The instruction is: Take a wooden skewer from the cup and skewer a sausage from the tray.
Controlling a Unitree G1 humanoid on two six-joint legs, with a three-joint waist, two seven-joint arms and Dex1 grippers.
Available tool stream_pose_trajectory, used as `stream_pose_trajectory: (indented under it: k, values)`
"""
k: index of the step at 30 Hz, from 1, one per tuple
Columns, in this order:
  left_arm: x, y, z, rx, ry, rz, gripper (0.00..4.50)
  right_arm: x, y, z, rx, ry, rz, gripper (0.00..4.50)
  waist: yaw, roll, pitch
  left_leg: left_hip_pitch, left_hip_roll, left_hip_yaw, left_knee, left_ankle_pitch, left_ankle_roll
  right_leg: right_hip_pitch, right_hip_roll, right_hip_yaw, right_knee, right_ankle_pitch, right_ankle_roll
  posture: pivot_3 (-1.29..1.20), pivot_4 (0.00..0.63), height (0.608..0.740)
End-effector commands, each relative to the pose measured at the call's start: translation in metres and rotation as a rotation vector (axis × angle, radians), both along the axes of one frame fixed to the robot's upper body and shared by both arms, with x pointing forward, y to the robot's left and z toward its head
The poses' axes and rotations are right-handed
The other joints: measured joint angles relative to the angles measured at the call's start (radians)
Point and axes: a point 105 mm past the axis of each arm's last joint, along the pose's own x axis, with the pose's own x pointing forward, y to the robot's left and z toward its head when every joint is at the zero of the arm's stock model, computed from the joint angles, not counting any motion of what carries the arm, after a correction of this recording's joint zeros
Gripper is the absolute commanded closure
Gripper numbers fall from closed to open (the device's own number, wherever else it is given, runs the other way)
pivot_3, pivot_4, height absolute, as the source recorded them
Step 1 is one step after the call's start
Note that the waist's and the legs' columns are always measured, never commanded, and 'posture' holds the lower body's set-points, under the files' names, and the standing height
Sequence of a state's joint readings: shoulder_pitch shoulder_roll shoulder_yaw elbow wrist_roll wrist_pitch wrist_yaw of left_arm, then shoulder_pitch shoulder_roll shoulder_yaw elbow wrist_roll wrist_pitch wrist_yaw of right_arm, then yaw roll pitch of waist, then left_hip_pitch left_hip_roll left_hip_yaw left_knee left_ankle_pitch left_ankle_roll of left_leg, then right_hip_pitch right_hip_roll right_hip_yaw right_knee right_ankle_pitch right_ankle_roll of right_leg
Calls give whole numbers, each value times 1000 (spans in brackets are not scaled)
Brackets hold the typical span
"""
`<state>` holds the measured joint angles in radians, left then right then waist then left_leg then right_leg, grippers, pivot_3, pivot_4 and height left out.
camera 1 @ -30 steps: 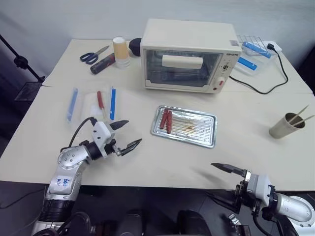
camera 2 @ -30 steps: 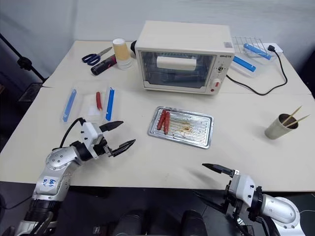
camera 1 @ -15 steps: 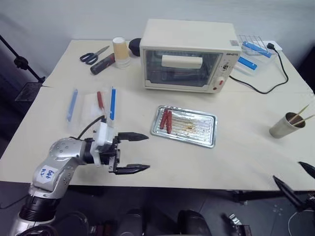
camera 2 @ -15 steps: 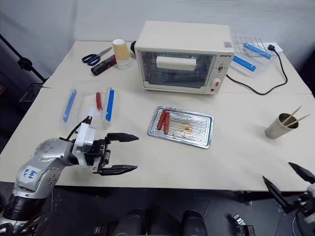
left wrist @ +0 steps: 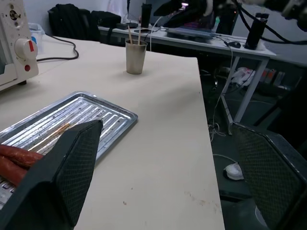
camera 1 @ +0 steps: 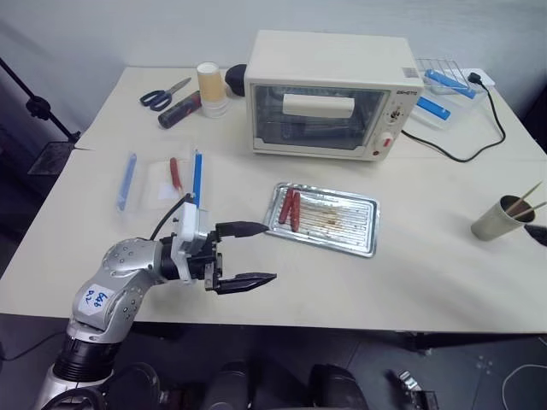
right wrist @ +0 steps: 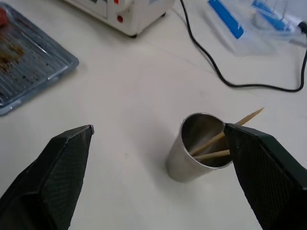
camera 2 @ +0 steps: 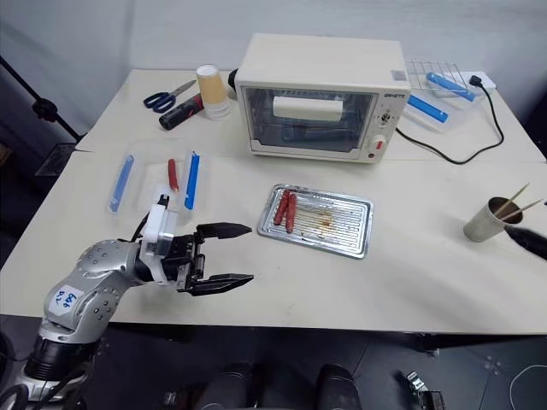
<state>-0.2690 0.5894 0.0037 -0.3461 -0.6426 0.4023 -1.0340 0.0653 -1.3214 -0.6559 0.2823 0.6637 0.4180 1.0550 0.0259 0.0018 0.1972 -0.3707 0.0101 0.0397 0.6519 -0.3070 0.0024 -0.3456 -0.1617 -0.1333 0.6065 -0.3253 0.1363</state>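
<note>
A black power cord (right wrist: 225, 81) lies just behind the cup (right wrist: 192, 153).

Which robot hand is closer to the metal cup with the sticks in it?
The right. The right tool hangs open just above the metal cup, while the left tool sits open far across the table, on the tray's other side.
</note>
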Motion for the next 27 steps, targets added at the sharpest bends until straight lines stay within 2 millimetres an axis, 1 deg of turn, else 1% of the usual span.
stream_pose_trajectory:
  k: [1, 3, 4, 7, 9, 13, 16, 21, 27]
  values:
    - [-6, -4, 9, -15, -43, -19, 12, 12, -15, 4, 13, 88, -53, 0, -3, -1, 0, -1, 0, 0, 0, 0, 0, 0, 0, 0, -1, 0, 0, 0, 150, 740]
    - [-8, -6, 8, -15, -43, -19, 12, 22, -19, 7, 33, 113, -68, 0, -6, -1, 1, -1, 0, 0, 1, 0, 0, 0, 0, 0, -3, 0, 0, 0, 150, 740]
    - [-8, -6, 8, -15, -43, -18, 12, 26, -21, 6, 38, 129, -68, 0, -6, -1, 1, -1, 0, 1, 0, 0, 0, 0, 0, 0, -6, 0, 0, 0, 150, 740]
    - [-11, -5, 8, -13, -39, -10, 12, 38, -31, 3, 13, 172, -103, 0, -8, 1, 1, -2, -1, 2, 1, 0, 0, -2, 0, 1, -5, 0, 0, 0, 150, 740]
    - [-12, -4, 7, -11, -38, 3, 12, 45, -33, 2, 29, 193, -110, 0, -10, 1, 1, -2, -5, 2, 1, 0, 0, -3, 0, 2, -5, 0, 0, 0, 150, 740]
    - [-14, -3, 6, -9, -32, 26, 12, 51, -34, -3, 21, 246, -113, 0, -9, 1, 1, -6, -5, 2, 1, 0, -1, -7, 0, 2, 0, 0, 0, 0, 150, 740]
    - [-17, -4, 6, -11, -30, 32, 12, 53, -40, -9, -25, 273, -157, 0, -6, 1, 1, -7, -6, 2, 1, 0, -1, -8, 0, 2, 1, 0, 1, 0, 150, 740]
    - [-19, -4, 6, -8, -29, 40, 12, 57, -46, -10, -53, 250, -202, 0, -5, 1, 1, -8, -6, 2, 2, 0, -1, -8, 0, 2, 1, 0, 1, 0, 150, 740]
    - [-17, -4, 7, -6, -32, 49, 12, 61, -45, -13, -17, 232, -213, 0, -6, 1, 1, -8, -6, 2, 3, 0, -1, -8, 0, 2, 2, 0, 1, 0, 150, 740]
